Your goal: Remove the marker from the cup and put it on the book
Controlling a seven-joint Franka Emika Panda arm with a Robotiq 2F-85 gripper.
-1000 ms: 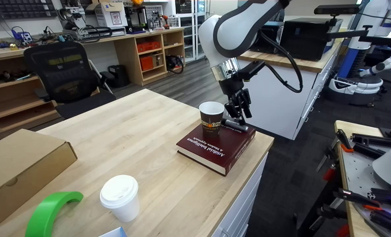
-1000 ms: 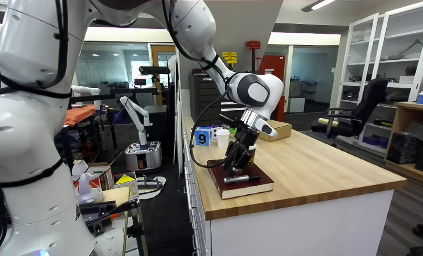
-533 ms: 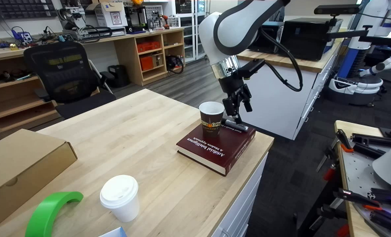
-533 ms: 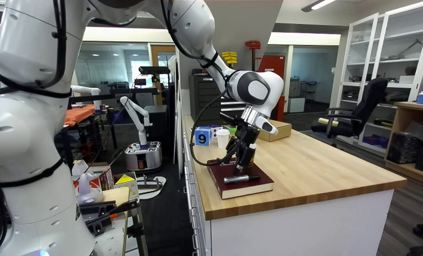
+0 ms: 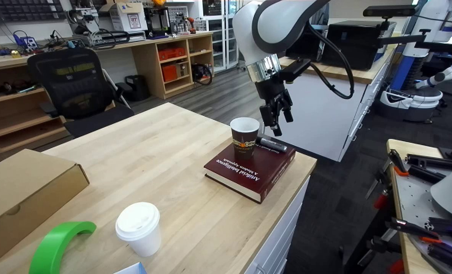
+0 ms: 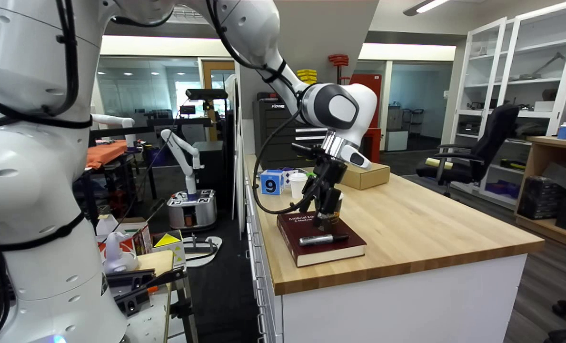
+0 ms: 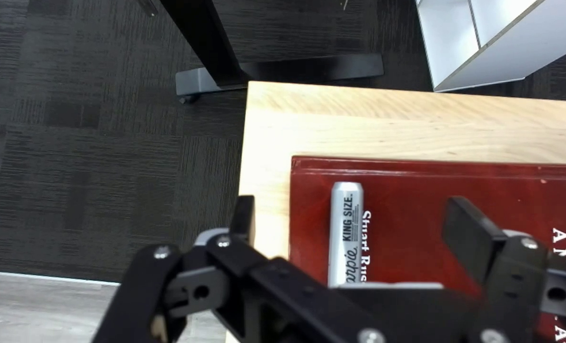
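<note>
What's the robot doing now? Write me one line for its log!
marker: lying on book, outside cup | cup: upright on book | gripper: open, empty, clear of marker

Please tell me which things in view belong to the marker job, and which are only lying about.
For the job:
dark red book
marker, lying on the book
brown cup, standing on the book
gripper, open and holding nothing

Lying about:
white lidded cup
green curved piece
cardboard box
blue cube with a 9
</note>
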